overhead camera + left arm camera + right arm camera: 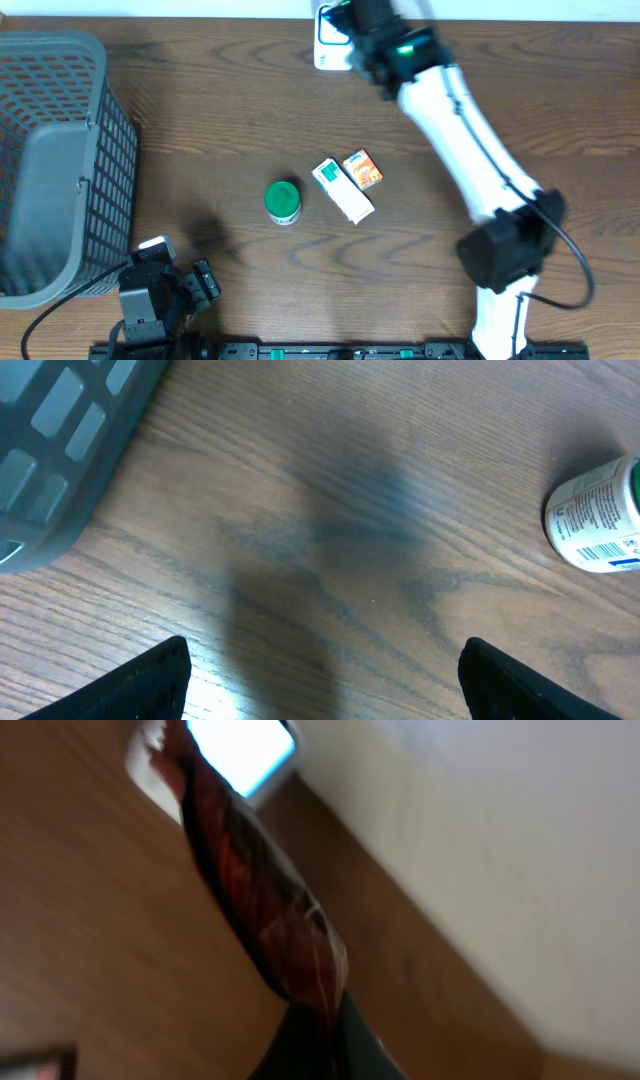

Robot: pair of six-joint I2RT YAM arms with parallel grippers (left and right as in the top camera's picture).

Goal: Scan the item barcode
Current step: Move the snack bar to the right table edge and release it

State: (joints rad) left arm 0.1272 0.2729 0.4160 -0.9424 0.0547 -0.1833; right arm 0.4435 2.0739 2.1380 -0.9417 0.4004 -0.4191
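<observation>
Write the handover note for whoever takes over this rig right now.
Left gripper: open, empty, low over the brown wooden table beside the grey mesh basket.
Right gripper: shut on a thin reddish-brown packet, held at the white scanner with the lit screen at the table's far edge.
Mid-table: green-lidded white bottle, white-and-green box, small orange box.
Done: packet picked up and presented to the scanner.
Left: whether the scan registered cannot be told; the view is blurred. The three mid-table items lie untouched.
</observation>
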